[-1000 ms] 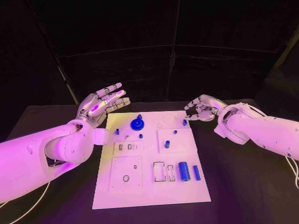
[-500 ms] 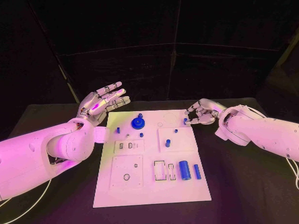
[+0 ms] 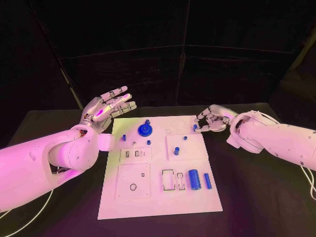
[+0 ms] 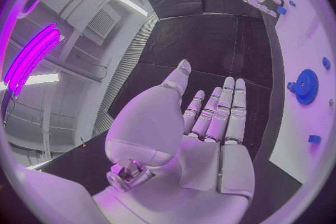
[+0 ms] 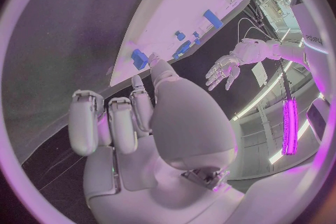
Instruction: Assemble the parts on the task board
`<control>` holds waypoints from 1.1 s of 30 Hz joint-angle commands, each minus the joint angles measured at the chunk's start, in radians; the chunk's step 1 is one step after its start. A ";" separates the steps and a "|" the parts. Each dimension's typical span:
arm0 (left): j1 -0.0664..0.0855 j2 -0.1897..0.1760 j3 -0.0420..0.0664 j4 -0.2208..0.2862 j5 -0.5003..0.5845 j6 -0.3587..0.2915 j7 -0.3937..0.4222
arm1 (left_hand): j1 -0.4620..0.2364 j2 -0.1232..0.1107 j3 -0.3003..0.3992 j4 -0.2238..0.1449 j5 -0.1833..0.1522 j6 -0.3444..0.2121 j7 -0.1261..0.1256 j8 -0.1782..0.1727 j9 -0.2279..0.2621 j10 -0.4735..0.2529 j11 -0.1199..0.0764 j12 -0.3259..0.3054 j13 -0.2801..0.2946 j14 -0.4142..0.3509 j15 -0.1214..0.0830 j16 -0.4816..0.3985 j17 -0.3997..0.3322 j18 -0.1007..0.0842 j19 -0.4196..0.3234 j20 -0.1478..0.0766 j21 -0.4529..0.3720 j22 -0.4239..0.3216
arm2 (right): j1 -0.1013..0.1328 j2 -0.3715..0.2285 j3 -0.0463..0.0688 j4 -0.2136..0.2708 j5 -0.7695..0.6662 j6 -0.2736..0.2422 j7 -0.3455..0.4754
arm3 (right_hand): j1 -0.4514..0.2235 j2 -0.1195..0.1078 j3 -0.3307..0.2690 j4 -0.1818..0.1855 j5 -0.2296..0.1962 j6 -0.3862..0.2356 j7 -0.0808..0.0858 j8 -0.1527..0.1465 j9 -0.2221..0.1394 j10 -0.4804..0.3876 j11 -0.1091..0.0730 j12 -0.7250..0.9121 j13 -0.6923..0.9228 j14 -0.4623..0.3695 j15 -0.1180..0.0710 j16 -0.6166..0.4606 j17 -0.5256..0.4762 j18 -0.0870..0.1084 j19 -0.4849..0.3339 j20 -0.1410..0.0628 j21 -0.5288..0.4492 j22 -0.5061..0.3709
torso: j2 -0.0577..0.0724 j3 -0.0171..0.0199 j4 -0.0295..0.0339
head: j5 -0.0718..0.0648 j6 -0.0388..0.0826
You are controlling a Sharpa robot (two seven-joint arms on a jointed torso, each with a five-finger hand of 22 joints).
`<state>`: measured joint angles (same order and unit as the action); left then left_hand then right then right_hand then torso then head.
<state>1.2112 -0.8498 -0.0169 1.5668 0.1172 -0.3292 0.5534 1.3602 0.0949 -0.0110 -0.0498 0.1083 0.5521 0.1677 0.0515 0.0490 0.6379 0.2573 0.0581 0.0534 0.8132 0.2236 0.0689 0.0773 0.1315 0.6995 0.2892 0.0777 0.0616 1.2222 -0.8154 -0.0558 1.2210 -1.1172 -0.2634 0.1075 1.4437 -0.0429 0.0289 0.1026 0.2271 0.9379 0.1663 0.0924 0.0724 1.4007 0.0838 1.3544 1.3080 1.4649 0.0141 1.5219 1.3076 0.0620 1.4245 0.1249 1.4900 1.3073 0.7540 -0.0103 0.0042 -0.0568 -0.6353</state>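
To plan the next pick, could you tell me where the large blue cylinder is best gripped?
Grip the large blue cylinder across its round middle, coming from straight above. It lies flat on the task board, with a thinner blue pin close beside it, so fingers should stay narrow.

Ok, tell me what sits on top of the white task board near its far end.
On the white task board, a round blue gear stands toward the far end. The right hand touches a small blue part at the edge, partly covering it.
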 commanded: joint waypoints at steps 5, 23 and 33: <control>0.001 0.002 0.001 -0.001 -0.007 0.011 0.007 | 0.006 0.004 0.002 -0.006 -0.004 -0.001 0.123 -0.002 0.000 -0.001 -0.002 0.000 0.000 -0.004 0.000 -0.001 -0.001 0.008 0.007 -0.001 -0.006 0.001 | -0.002 0.008 0.000 -0.008 -0.009 0.022 0.001 | 0.018 0.025 0.012 -0.020 -0.016 0.018 -0.001 0.005 0.000 0.005 -0.006 0.006 0.038 0.081 -0.010 0.000 0.151 -0.014 0.001 -0.009 -0.001 0.045 | 0.000 0.0003 -0.0012 | 0.001 -0.003; 0.001 0.002 0.001 -0.003 -0.007 0.016 0.004 | 0.006 0.004 0.002 -0.007 -0.004 -0.003 0.123 -0.002 -0.001 -0.002 -0.002 0.000 0.000 -0.004 0.000 -0.001 -0.001 0.008 0.005 -0.001 -0.007 0.001 | -0.004 0.015 0.000 -0.013 -0.018 0.027 -0.024 | 0.024 0.043 0.031 -0.029 -0.018 0.035 -0.003 0.009 -0.001 0.012 -0.008 0.013 0.045 0.081 -0.011 0.000 0.150 -0.014 0.002 -0.011 0.000 0.047 | -0.001 0.0005 -0.0002 | 0.000 -0.005; 0.001 0.001 0.001 -0.002 -0.007 0.016 0.003 | 0.006 0.004 0.002 -0.007 -0.004 -0.003 0.123 -0.002 -0.001 -0.002 -0.002 0.000 0.000 -0.004 0.000 -0.001 -0.001 0.008 0.005 -0.001 -0.007 0.001 | -0.005 0.021 0.000 -0.020 -0.018 0.033 -0.041 | 0.025 0.051 0.042 -0.033 -0.020 0.048 -0.006 0.012 -0.001 0.019 -0.011 0.020 0.052 0.082 -0.014 0.000 0.152 -0.015 0.005 -0.012 0.001 0.050 | -0.001 0.0004 -0.0002 | -0.003 -0.008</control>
<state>1.2110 -0.8487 -0.0169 1.5632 0.1171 -0.3267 0.5518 1.3602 0.0949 -0.0082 -0.0525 0.1083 0.5520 0.1677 0.0515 0.0490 0.6379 0.2573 0.0581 0.0534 0.8132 0.2236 0.0689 0.0772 0.1314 0.6995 0.2892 0.0777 0.0616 1.2162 -0.7951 -0.0558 1.2013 -1.1310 -0.2407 0.0763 1.4710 -0.0019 0.0673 0.0702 0.2118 0.9771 0.1593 0.1008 0.0722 1.4131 0.0713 1.3677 1.3109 1.4651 0.0069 1.5219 1.3074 0.0619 1.4280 0.1214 1.4900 1.3073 0.7534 -0.0098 0.0033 -0.0597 -0.6426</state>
